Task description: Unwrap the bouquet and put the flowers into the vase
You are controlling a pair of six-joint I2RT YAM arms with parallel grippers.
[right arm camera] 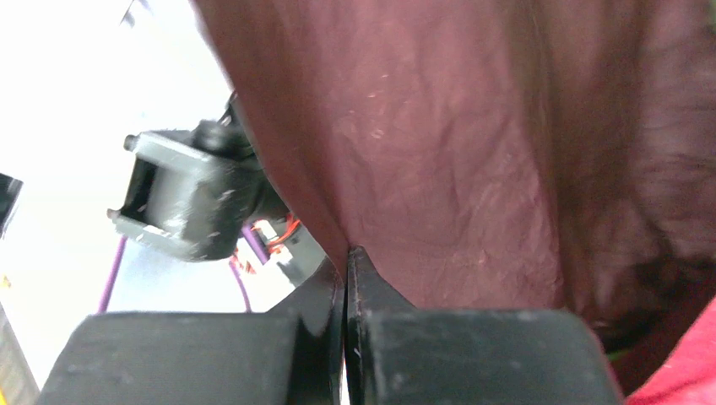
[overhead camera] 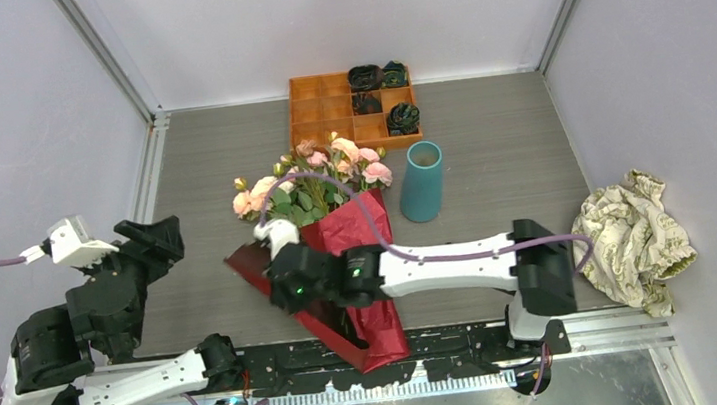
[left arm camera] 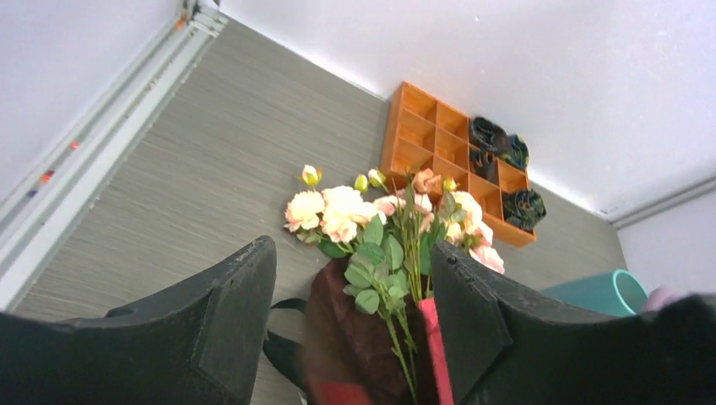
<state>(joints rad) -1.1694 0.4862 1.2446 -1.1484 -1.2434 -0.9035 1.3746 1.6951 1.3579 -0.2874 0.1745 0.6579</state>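
Bouquet (overhead camera: 337,225) lies mid-table, long axis near-to-far, blooms at far end, vase (overhead camera: 422,182) just R of them. R gripper (right arm camera: 346,261) is pinched tight on red paper (right arm camera: 439,152) at its L edge. L gripper (overhead camera: 165,239), jaws wide & empty, sits apart further L, facing it.

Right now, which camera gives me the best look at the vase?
Top external: the whole vase stands in clear sight. Left wrist catches only part of it; right wrist shows red paper but no vase.
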